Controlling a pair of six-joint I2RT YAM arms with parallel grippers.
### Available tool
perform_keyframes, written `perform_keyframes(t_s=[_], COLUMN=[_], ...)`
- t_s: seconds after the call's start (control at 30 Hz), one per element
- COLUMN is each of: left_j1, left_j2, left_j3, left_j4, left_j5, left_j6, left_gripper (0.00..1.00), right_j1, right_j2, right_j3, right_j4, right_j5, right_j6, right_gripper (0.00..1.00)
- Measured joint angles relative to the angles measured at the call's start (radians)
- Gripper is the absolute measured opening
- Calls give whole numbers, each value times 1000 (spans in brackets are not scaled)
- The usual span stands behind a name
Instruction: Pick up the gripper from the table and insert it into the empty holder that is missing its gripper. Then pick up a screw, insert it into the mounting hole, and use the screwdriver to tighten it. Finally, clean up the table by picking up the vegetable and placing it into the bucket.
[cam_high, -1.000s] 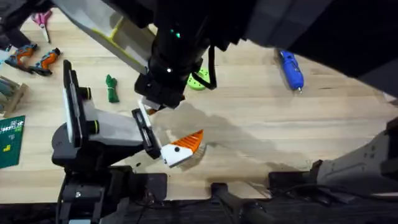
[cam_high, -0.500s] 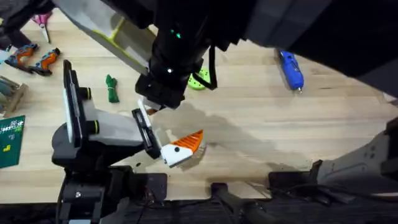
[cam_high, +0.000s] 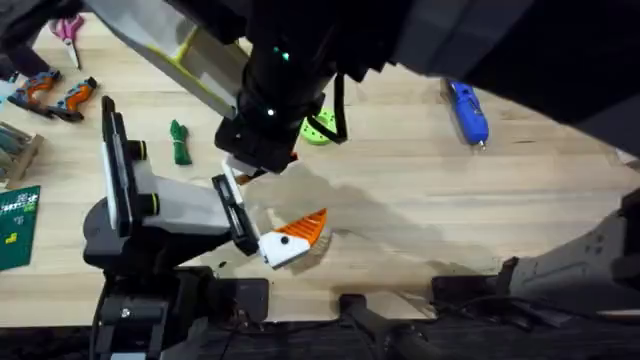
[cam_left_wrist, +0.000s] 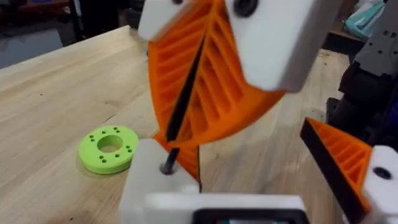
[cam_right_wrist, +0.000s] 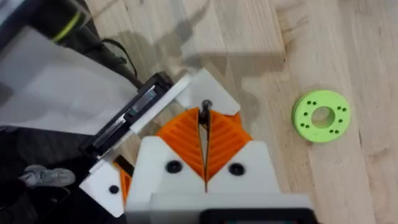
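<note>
With the right gripper (cam_right_wrist: 204, 140) clamped on a screw (cam_right_wrist: 204, 115) above the holder (cam_left_wrist: 152, 180), a slight tilt could miss the mounting hole; left gripper (cam_high: 290, 240) fingers cannot be judged.

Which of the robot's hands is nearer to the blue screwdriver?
Right. The right hand hangs mid-table, left of the screwdriver; the left hand sits lower and farther away.

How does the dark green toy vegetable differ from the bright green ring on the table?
The vegetable is dark green; the ring is bright green. The vegetable is long and knobbly; the ring is flat and round, with small holes around a centre hole. From overhead the vegetable shows whole; a black arm covers part of the ring. Both lie on the wooden table.
</note>
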Motion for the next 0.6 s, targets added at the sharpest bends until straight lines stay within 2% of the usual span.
perform_keyframes(t_s=[0.6], left_j1=[0], left_j2=[0], left_j3=[0], left_j4=[0], left_j5=[3], left_j6=[-8], left_gripper=[977], right_j1=[0], right_j2=[31], right_j3=[0], right_j4=[-1], right_j5=[0], right_j6=[0], right_gripper=[6])
